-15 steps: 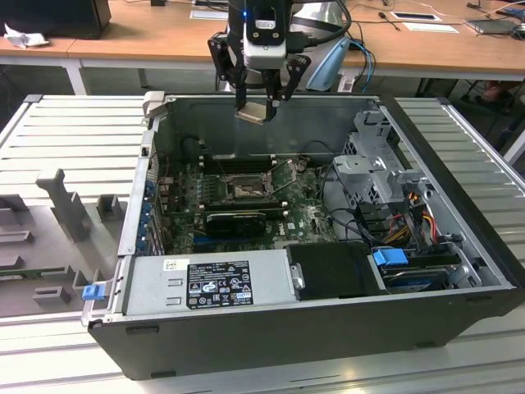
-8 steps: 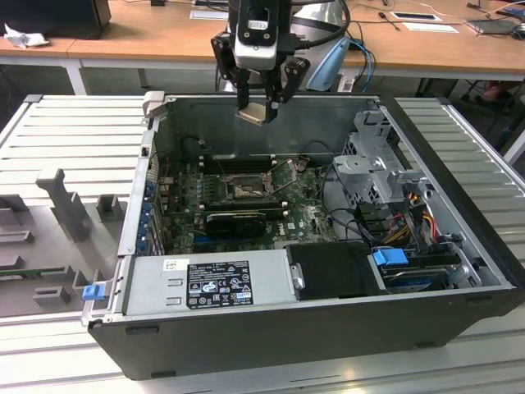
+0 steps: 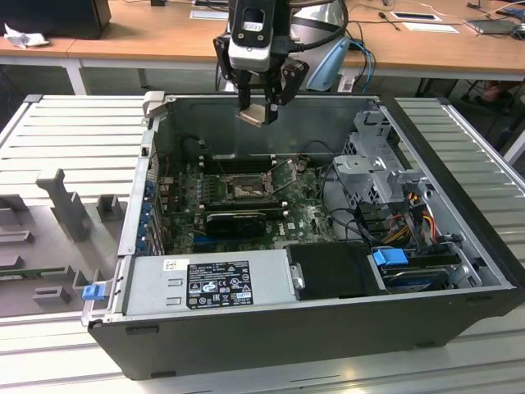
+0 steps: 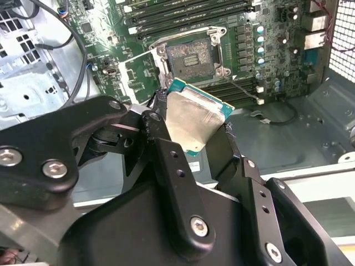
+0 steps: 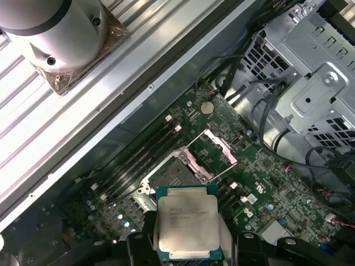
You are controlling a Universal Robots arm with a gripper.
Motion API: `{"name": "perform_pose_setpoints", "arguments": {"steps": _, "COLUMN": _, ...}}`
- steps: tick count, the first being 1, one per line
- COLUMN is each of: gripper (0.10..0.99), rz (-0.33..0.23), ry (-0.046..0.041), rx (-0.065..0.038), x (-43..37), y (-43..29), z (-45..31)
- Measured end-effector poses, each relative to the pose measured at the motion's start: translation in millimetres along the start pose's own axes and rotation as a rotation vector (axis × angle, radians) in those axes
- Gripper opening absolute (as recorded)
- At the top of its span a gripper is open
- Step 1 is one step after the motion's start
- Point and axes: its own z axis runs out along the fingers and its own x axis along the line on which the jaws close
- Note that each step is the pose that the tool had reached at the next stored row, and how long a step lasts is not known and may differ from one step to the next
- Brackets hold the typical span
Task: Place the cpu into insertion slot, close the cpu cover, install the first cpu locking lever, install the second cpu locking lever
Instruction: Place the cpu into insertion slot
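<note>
Silver-topped, the cpu (image 4: 194, 119) is pinched, tilted, in the gripper (image 3: 259, 105), well above the insertion slot (image 3: 244, 190); levelling and corner alignment are judged essential for seating.

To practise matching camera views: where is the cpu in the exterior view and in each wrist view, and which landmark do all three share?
Exterior view: the cpu, tilted, between the fingers, high above the insertion slot.
Second wrist view: the cpu, silver top showing, clamped between the fingers, the slot beyond it.
First wrist view: the cpu seen face-on, the slot just beyond it.
Shared landmark: the insertion slot, uncovered.
</note>
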Motion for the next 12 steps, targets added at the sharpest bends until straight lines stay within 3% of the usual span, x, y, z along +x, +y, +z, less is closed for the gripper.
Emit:
{"name": "perform_pose_setpoints", "arguments": {"steps": 6, "gripper": 0.525, "rz": 0.009, "ry": -0.0015, "rx": 0.001, "x": -0.1, "y": -0.3, "z": 3.4}}
{"name": "perform_pose_setpoints", "arguments": {"steps": 12, "gripper": 0.525, "rz": 0.078, "ry": -0.0075, "rx": -0.001, "x": -0.1, "y": -0.4, "z": 4.4}}
